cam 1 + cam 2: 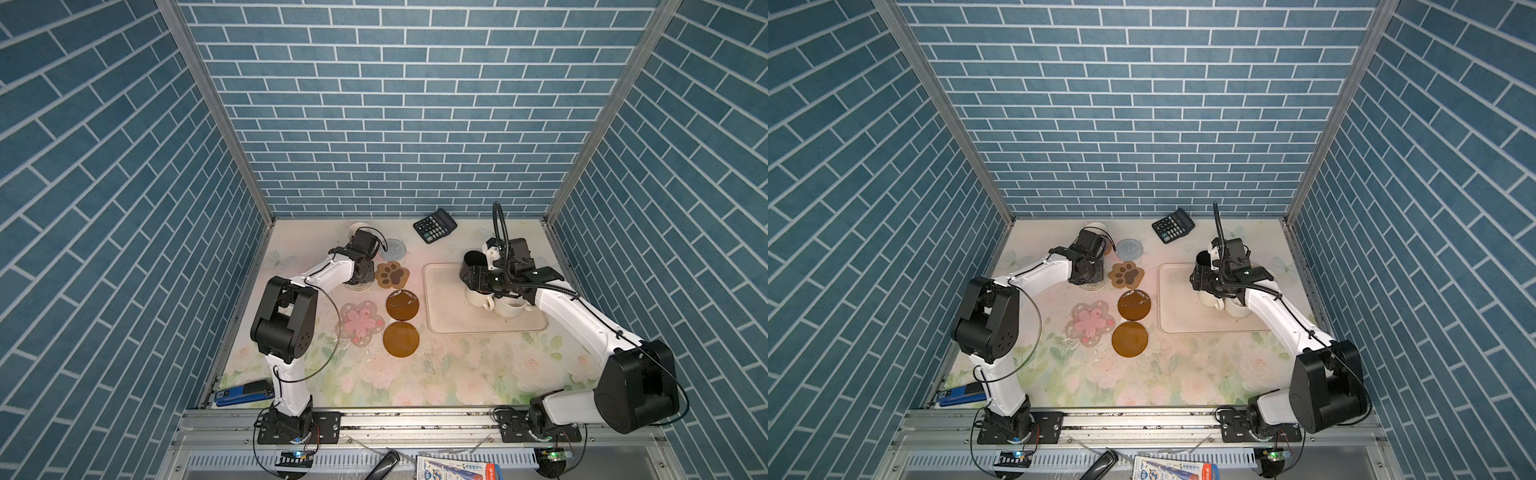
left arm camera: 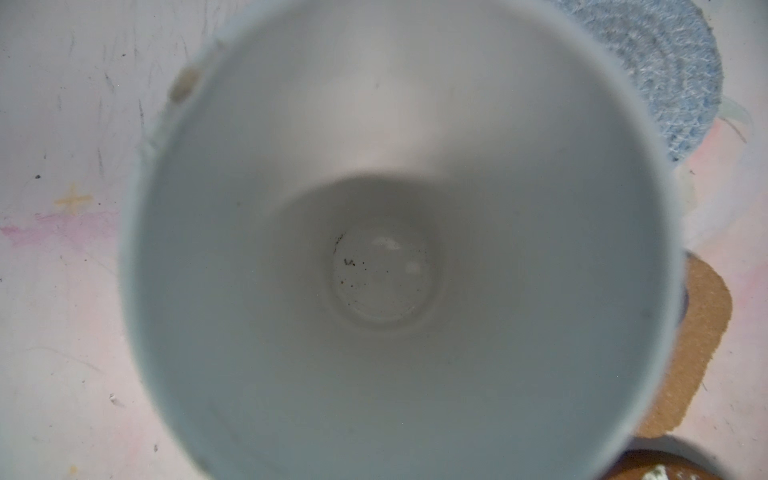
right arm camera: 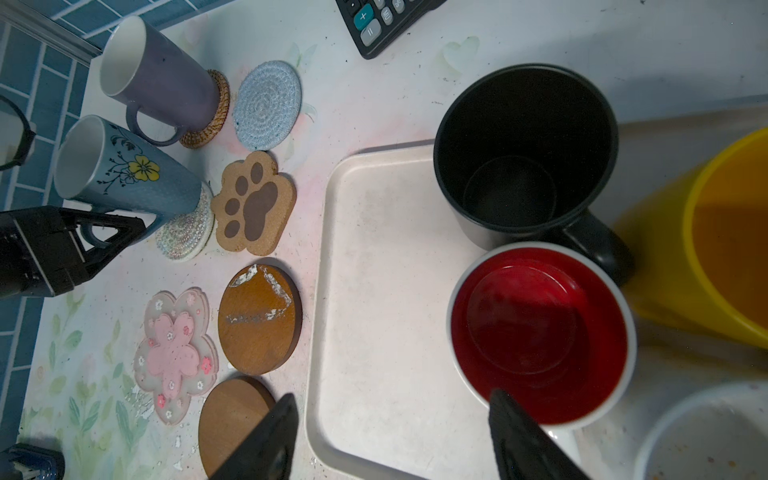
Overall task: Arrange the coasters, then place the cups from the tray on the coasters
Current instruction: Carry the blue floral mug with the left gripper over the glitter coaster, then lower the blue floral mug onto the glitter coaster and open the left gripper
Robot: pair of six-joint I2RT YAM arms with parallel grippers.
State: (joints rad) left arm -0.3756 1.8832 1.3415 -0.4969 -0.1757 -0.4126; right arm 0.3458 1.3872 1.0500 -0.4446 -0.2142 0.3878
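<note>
Left gripper: I am reading it as closed on the handle of the blue mug. Only one finger is showing, lying against the handle. The left wrist camera is looking straight down into the mug's pale inside.
Blue mug: it is standing on the lacy coaster, left of the tray and apart from it.
Right gripper: I am seeing it partly open and holding nothing. It is hovering over the tray, with one finger crossing the rim of the red mug.
Lavender mug: it is standing on the woven coaster, near the table's far edge and just beyond the blue mug.
Bare coasters: I am counting five. The grey coaster, paw coaster, scratched disc and plain disc are lying in a row along the tray's left side, far to near. The flower coaster is lying just beside the two discs, on the side away from the tray.
Tray: it is carrying the black mug, red mug, yellow mug and a cream mug, grouped on its right half. The black mug's handle is just beside the red mug's rim.
Calculator: it is lying at the table's far edge, apart from the coasters and the tray.
</note>
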